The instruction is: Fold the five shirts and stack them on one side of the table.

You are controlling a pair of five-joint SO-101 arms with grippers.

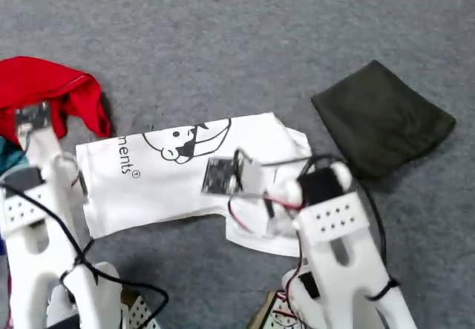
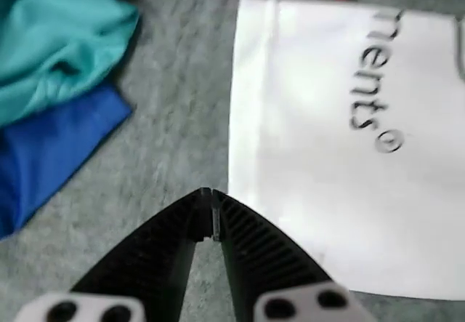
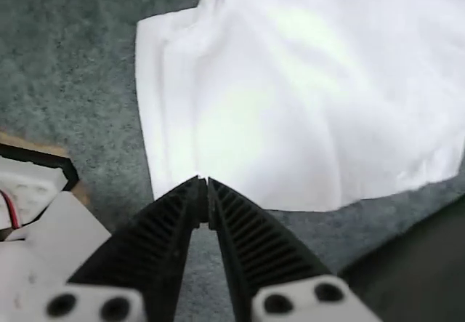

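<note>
High view: the white shirt [image 1: 185, 169] lies flat mid-counter [image 1: 223, 47], between a red shirt [image 1: 44, 84] and a folded dark shirt [image 1: 382, 121]; left wrist view: the left hand [image 2: 211, 200] is closed and empty at the white shirt's edge, with teal shirt [image 2: 58, 38] and blue shirt [image 2: 51, 147] nearby; right wrist view: the right hand [image 3: 202, 185] is closed over the white fabric's edge, gripping nothing.

White shirt [image 1: 148, 188] has black print; red shirt [image 1: 44, 84]; dark-green shirt [image 1: 382, 117].

A spread shirt [image 1: 148, 184] lies mid-table [image 1: 223, 47], with a folded shirt [image 1: 382, 121] apart to its right and farther back. A bunched shirt [image 1: 44, 84] sits behind its left end. Off that end a rumpled garment [image 2: 58, 38], seemingly a shirt, lies partly on a flat garment [image 2: 51, 147].
</note>
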